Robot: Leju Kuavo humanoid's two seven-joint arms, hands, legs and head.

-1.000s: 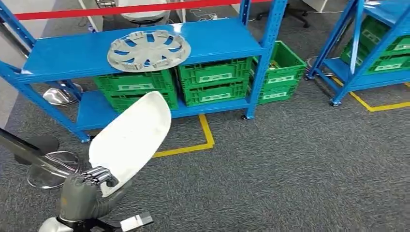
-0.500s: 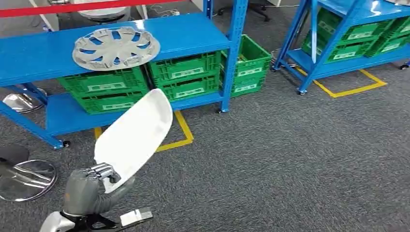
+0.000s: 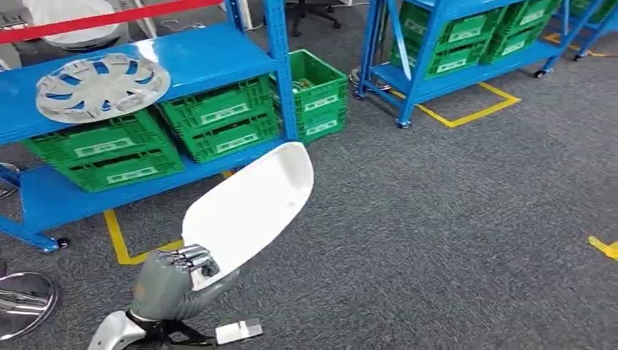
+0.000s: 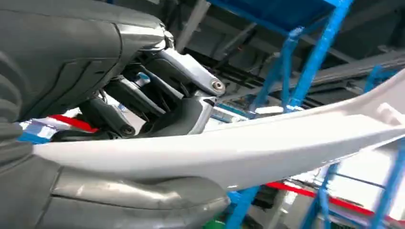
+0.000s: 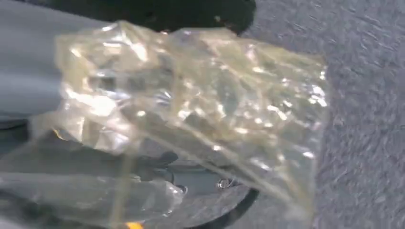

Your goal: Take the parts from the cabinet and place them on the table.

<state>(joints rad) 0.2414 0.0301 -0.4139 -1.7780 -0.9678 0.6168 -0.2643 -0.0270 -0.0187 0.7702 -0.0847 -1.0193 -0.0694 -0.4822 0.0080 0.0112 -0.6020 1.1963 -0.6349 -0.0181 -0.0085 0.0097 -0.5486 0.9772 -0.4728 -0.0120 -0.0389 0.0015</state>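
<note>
Left hand (image 3: 169, 283) grips white part (image 3: 248, 208) by its lower edge, tilted upward; your right hand (image 5: 143, 157) is empty, its fingers wrapped in clear plastic (image 5: 191, 114)

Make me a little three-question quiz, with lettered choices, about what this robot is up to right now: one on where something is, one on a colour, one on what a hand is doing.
1. Where does the silver hubcap lie?
A. on the top board of the blue rack
B. on the carpet
C. inside a green crate

2. What colour is the tape line on the floor under the rack?
A. red
B. yellow
C. white

3. What is the left hand doing?
A. hanging with nothing in it
B. pressing on a crate
C. holding a white panel by its lower end

Answers:
1 A, it lies flat on the upper blue board, above the green crates.
2 B, the floor line is yellow.
3 C, the fingers close on the panel's lower edge, and it juts up over the carpet.
</note>
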